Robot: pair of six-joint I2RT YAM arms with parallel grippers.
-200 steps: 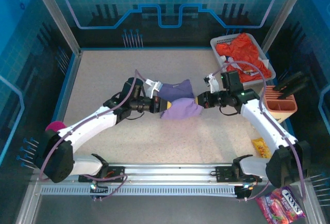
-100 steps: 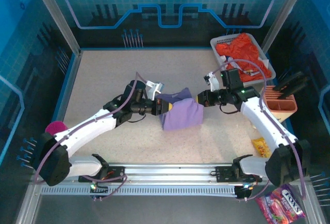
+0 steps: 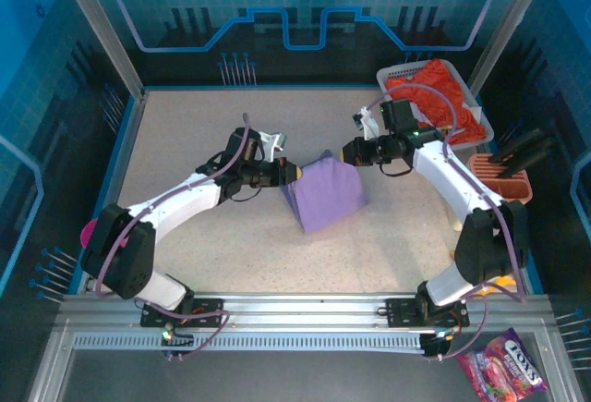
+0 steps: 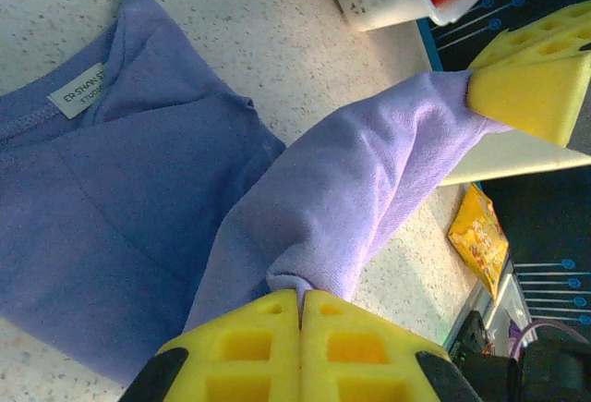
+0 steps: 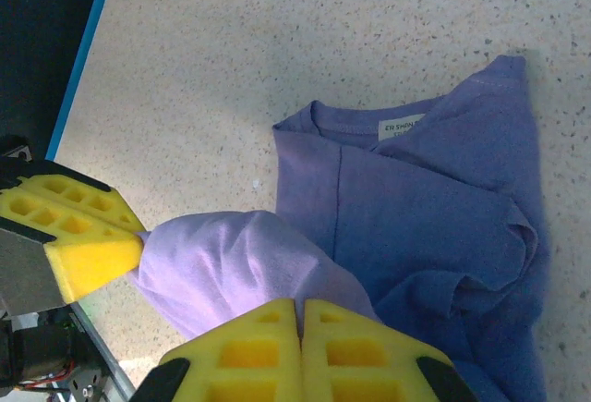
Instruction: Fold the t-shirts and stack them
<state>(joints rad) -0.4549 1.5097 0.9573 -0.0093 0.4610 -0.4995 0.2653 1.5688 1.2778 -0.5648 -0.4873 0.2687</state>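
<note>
1. Lavender-purple t-shirt (image 3: 328, 201) lies in the middle of the speckled table (image 3: 185, 134), between the two arms. Its near edge is raised off the surface.
2. Left gripper (image 3: 294, 173): jaws are closed together and pinch the left end of the raised edge. The left wrist view shows cloth clamped between the yellow pads (image 4: 249, 347).
3. Right gripper (image 3: 349, 154): jaws are likewise closed, clamping the right end of the same raised edge.
4. The held edge runs from one gripper to the other as a pale, rolled band. The rest of the shirt hangs from it and lies on the table on the side farther from the arm bases.
5. The neck opening with its white label (image 5: 399, 127) lies flat on the table, facing up, below the band.
6. Orange-red t-shirt (image 3: 434, 97) sits crumpled inside the white slatted basket (image 3: 382, 77) at the far right corner, well apart from both grippers.
7. An orange holder (image 3: 503, 191) stands at the right edge, just nearer than the basket.
8. A yellow packet (image 4: 480, 236) lies on the table near the right arm.
</note>
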